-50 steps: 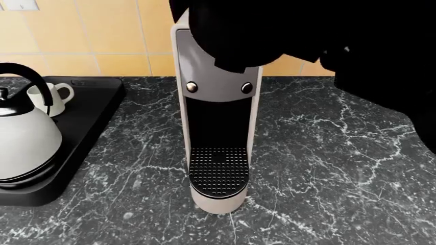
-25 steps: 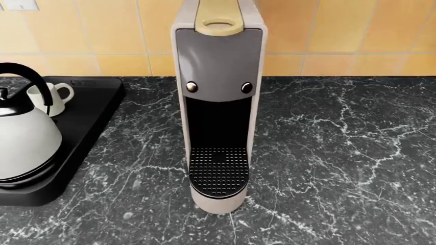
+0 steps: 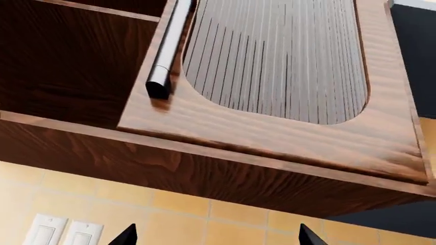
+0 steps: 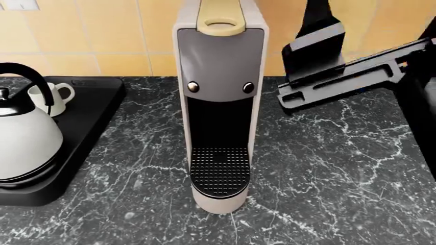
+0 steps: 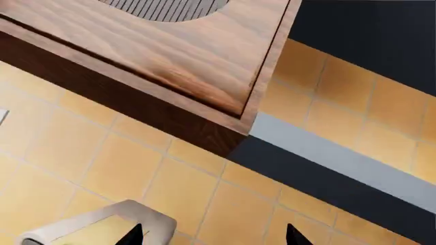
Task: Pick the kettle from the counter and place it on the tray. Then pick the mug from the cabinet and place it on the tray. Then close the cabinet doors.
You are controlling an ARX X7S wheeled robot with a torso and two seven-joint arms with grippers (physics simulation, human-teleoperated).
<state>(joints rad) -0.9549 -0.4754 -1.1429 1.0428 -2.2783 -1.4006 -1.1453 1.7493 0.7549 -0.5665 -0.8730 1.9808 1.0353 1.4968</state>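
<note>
The white kettle [image 4: 24,138] with its black arched handle stands on the black tray [image 4: 89,117] at the left of the dark marble counter [image 4: 327,168]. The small cream mug [image 4: 49,97] stands on the tray just behind the kettle. My right gripper [image 4: 320,56] is raised at the upper right, beside the coffee machine; its wrist view shows it [image 5: 211,237] open and empty below a wooden cabinet door [image 5: 191,46]. My left gripper [image 3: 216,237] is open and empty, below a cabinet door [image 3: 286,61] with a metal bar handle [image 3: 167,51]. It is out of the head view.
A tall beige coffee machine [image 4: 219,102] stands mid-counter; its top shows in the right wrist view [image 5: 95,224]. Dark wood, seemingly the cabinet's inside, shows beside the handle [image 3: 68,61]. Two white wall switches [image 3: 61,232] sit on the yellow tiles.
A second ago a dark arm covered the head view's upper right, then left the view. Now the right gripper shows there again, lower and beside the coffee machine. Kettle and mug have not moved.
</note>
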